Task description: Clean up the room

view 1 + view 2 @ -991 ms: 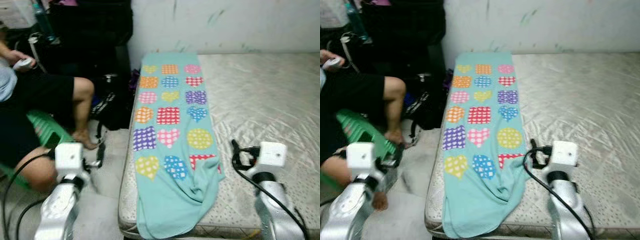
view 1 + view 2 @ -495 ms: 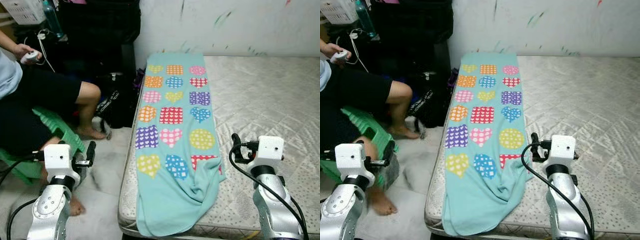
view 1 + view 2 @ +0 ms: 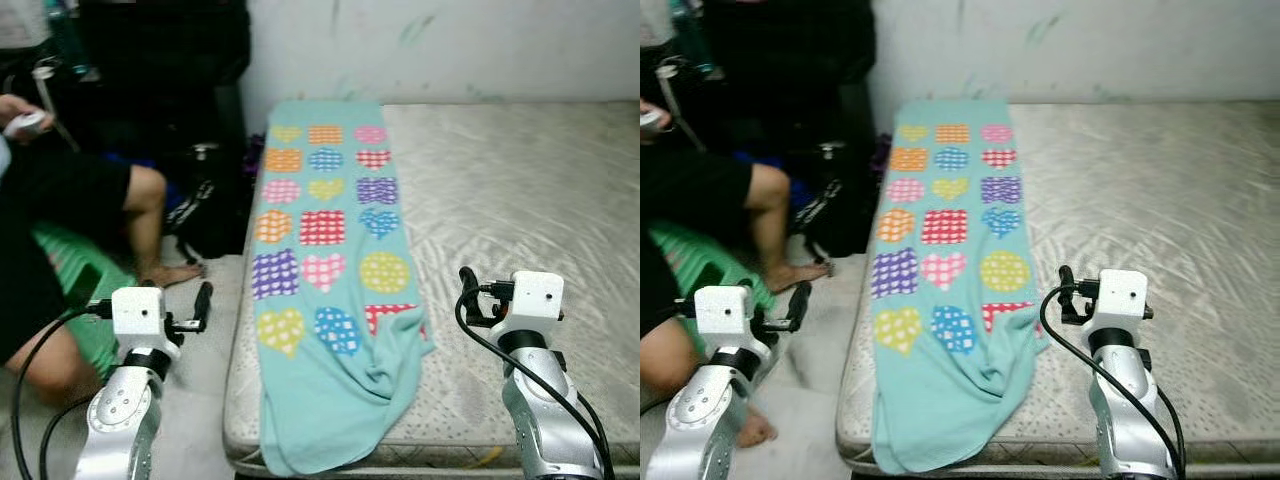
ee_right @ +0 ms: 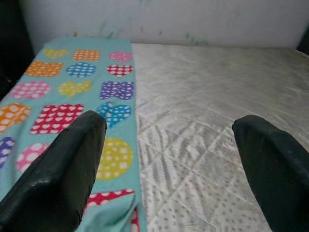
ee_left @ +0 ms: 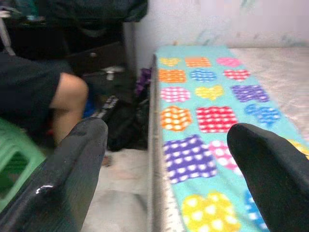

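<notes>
A teal blanket printed with coloured hearts and squares lies lengthwise along the left side of a bare mattress. Its near end is rumpled and hangs over the front edge. My left gripper is held over the floor left of the bed, open and empty. In the left wrist view that gripper faces the blanket and the bed's side. My right gripper hovers open over the mattress, just right of the blanket's near corner. The right wrist view has this gripper above the blanket's edge.
A person sits on a green stool at the left, a bare leg stretched toward the bed and a white controller in hand. A black bag lies on the floor between the person and the bed. A pale wall backs the mattress.
The whole picture has shifted a little, so the camera moved. Both arms stay raised in about the same pose, and the blanket lies as before.
</notes>
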`<state>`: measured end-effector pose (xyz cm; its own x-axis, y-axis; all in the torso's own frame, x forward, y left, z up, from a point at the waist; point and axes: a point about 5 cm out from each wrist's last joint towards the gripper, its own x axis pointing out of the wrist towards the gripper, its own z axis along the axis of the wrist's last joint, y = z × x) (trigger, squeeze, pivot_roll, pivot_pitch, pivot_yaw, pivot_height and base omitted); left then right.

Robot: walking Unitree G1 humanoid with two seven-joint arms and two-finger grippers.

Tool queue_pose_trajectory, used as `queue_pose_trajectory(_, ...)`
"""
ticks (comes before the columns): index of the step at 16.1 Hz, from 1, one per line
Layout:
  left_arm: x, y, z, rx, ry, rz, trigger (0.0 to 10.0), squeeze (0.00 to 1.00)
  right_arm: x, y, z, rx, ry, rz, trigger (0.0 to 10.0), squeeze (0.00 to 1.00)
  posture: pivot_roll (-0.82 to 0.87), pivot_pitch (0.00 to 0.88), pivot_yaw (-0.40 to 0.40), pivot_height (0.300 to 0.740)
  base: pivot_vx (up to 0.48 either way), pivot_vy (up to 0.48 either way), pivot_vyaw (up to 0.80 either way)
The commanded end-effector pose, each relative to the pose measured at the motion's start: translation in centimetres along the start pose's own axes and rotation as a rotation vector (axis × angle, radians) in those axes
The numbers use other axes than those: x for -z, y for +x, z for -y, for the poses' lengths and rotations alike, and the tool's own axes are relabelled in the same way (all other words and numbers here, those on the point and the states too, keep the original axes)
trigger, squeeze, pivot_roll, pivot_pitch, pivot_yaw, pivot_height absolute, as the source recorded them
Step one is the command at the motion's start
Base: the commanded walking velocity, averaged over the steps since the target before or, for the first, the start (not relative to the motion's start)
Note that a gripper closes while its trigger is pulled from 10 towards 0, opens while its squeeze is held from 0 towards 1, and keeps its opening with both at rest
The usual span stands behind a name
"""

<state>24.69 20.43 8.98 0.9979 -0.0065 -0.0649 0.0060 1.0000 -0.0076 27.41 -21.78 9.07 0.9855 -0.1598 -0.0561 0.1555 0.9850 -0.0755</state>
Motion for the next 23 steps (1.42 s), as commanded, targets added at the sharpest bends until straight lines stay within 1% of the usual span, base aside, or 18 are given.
queue_pose_trajectory(1,-0.1,-0.2,0.2,0.006,-0.002,-0.002,10.0,0.0,-0.1,-0.2,0.2,0.005,-0.001,0.001,10.0,0.0,-0.11,0.0,0.036,0.74,0.0,0.0,-0.8)
queue_pose_trajectory(3,-0.2,-0.3,0.3,-0.008,-0.014,-0.006,10.0,0.0,0.1,-0.4,0.1,0.003,0.002,-0.008,10.0,0.0,-0.1,0.0,0.034,0.74,0.0,0.0,-0.8)
queue_pose_trajectory(6,-0.1,-0.4,0.7,0.005,-0.01,-0.017,10.0,0.0,0.0,-0.3,-0.1,0.001,0.015,-0.014,10.0,0.0,-0.1,0.0,0.038,0.74,0.0,0.0,-0.62)
queue_pose_trajectory(8,-0.1,-0.5,0.9,0.021,-0.012,-0.023,10.0,0.0,0.2,-0.6,0.0,0.002,0.016,-0.019,10.0,0.0,-0.11,0.0,0.043,0.74,0.0,0.0,0.0)
queue_pose_trajectory(11,-0.1,-0.7,1.0,0.026,-0.012,-0.034,10.0,0.0,0.4,-1.0,0.2,0.005,0.015,-0.031,10.0,0.0,-0.11,0.0,0.041,0.74,-0.267,0.0,0.0)
queue_pose_trajectory(16,0.0,-1.0,1.0,0.026,-0.007,-0.041,10.0,0.0,0.3,-0.8,0.2,0.003,0.014,-0.034,10.0,0.0,-0.1,0.0,0.037,0.74,-0.055,0.0,0.0)
queue_pose_trajectory(23,0.0,-0.7,1.3,0.035,-0.014,-0.041,10.0,0.0,0.1,-0.6,0.3,0.003,0.008,-0.031,10.0,0.0,-0.11,0.0,0.032,0.74,0.0,0.0,0.0)
